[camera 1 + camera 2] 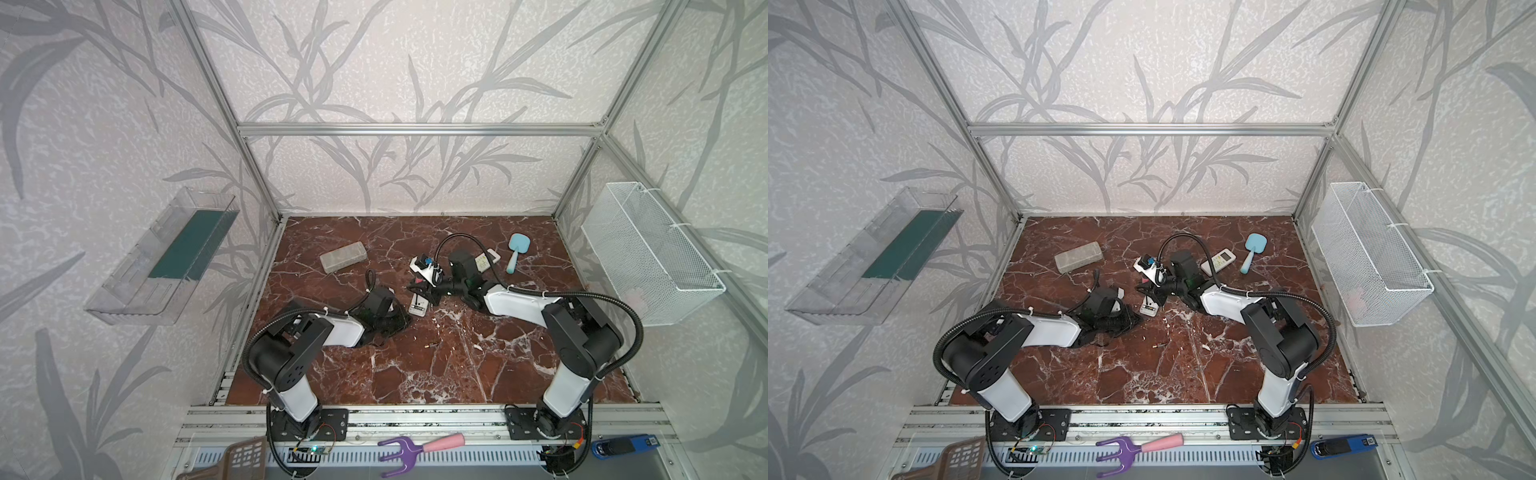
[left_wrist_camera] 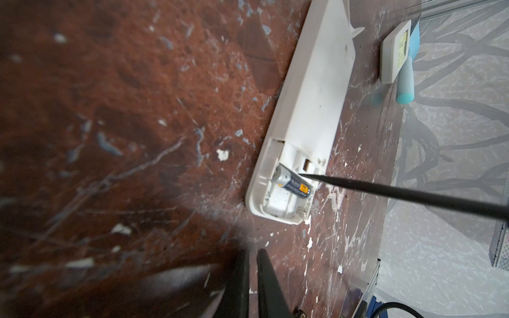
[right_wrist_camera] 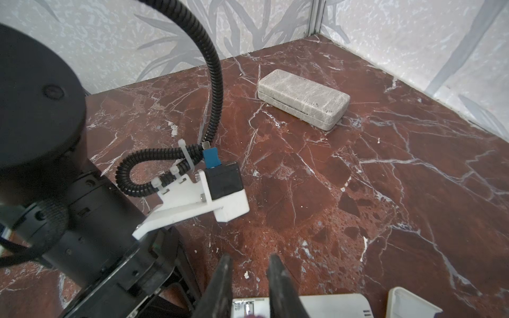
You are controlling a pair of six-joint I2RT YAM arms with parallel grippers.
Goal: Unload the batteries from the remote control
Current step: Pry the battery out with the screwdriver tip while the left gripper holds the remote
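Observation:
The white remote control (image 2: 311, 96) lies face down on the marble table, its battery compartment open. One battery (image 2: 293, 185) sits inside, and the black shaft of a screwdriver (image 2: 399, 192) touches it with its tip. My right gripper (image 3: 249, 257) hovers over the remote (image 1: 417, 308), shut on the screwdriver's red handle, which is mostly hidden. Another battery (image 1: 430, 344) lies loose on the table nearer the front. My left gripper (image 2: 252, 252) rests low just left of the remote, shut and empty.
A grey case (image 1: 343, 257) lies at the back left. A second remote (image 1: 486, 261) and a blue hand mirror (image 1: 515, 249) lie behind the right arm. A loose white cover piece (image 3: 410, 302) sits beside the remote. A wire basket (image 1: 648, 253) hangs on the right wall.

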